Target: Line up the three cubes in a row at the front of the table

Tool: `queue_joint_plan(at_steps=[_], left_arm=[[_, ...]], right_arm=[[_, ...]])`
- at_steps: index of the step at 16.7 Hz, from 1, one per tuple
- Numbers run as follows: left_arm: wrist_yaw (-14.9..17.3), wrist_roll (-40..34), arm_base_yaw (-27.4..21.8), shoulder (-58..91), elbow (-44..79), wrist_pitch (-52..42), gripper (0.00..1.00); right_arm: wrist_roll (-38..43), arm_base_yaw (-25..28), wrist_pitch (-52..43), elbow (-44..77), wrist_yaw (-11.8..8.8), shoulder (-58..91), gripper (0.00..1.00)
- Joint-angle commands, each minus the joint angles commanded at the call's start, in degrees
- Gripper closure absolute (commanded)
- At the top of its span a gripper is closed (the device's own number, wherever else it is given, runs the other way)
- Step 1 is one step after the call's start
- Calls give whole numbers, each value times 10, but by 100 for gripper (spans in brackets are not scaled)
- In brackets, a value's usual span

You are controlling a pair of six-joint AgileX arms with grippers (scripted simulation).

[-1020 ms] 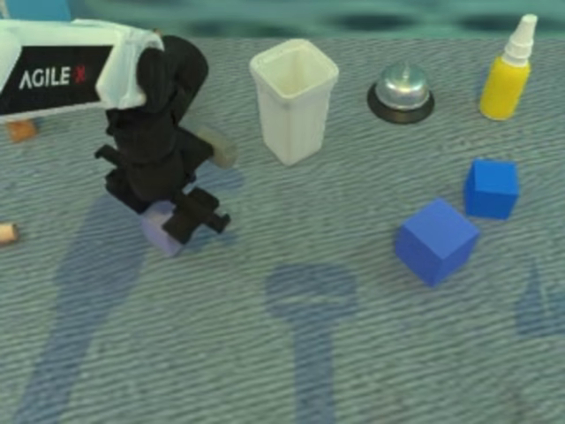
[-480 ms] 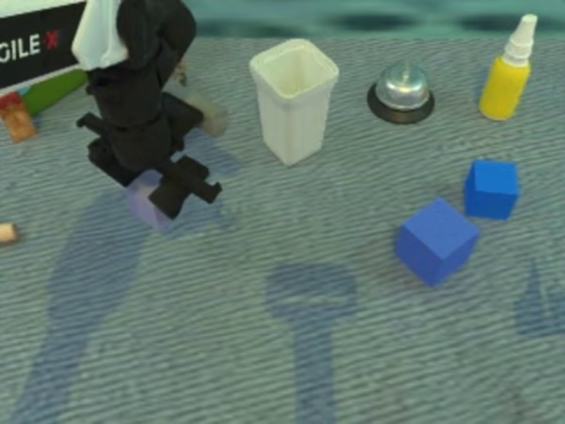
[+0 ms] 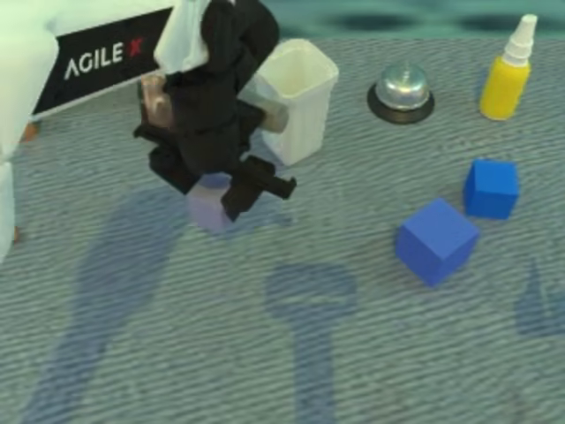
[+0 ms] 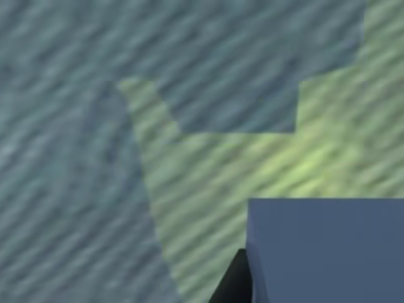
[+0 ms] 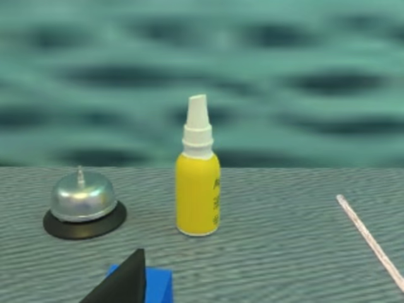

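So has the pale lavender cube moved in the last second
Yes. In the top view the lavender cube, held in the left hand, has shifted toward the table's right, now much closer to the white cup, which has stayed put.

- "AGILE X" stands in white letters, the X in red, on a black panel (image 3: 106,62) on the white casing of the left arm (image 3: 26,53), in the top view.
- The yellow dropper bottle (image 5: 197,192) bears dark marks too small to read.
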Motion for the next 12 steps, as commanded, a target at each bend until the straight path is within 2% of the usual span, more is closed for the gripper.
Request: queue_joint_plan(at_steps=[8, 12], left_arm=[[-7, -404, -182, 78, 140, -79, 100], [-12, -537, -249, 94, 189, -100, 100]], right_arm=[[0, 0, 0, 0, 0, 0, 0], [0, 0, 0, 0, 0, 0, 0]])
